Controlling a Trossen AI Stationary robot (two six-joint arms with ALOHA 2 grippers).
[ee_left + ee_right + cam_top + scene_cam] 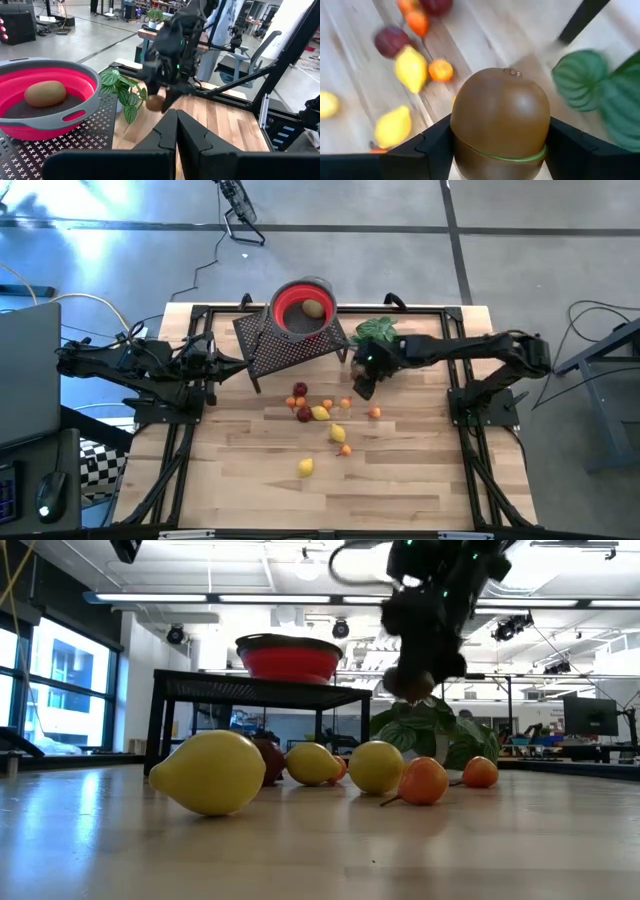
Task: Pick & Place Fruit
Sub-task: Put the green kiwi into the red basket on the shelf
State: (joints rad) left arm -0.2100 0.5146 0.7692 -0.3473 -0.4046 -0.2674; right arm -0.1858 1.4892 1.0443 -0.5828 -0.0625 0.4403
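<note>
My right gripper (362,386) hangs over the table's middle, right of the mesh stand, shut on a brownish-green kiwi (500,117). In the low view this kiwi (410,686) is high above the board. A second kiwi (313,308) lies in the red bowl (290,315) on the stand. On the board beneath lie yellow lemons (305,467), small orange balls (374,412) and dark red fruit (299,389). My left gripper (176,131) is shut and waits at the stand's left side (225,363). My right gripper pinches the kiwi between its two fingers (436,144), one on each side of its wide middle (465,131). The fingers come from above, pointing down. The kiwi is lifted clear of the table and sticks out below the fingertips (410,686).
A black perforated stand (290,348) carries the grey-rimmed bowl at the table's far side. A green leafy plant (375,330) stands right of it, close behind my right gripper. Bare wood spreads toward the near edge (400,490).
</note>
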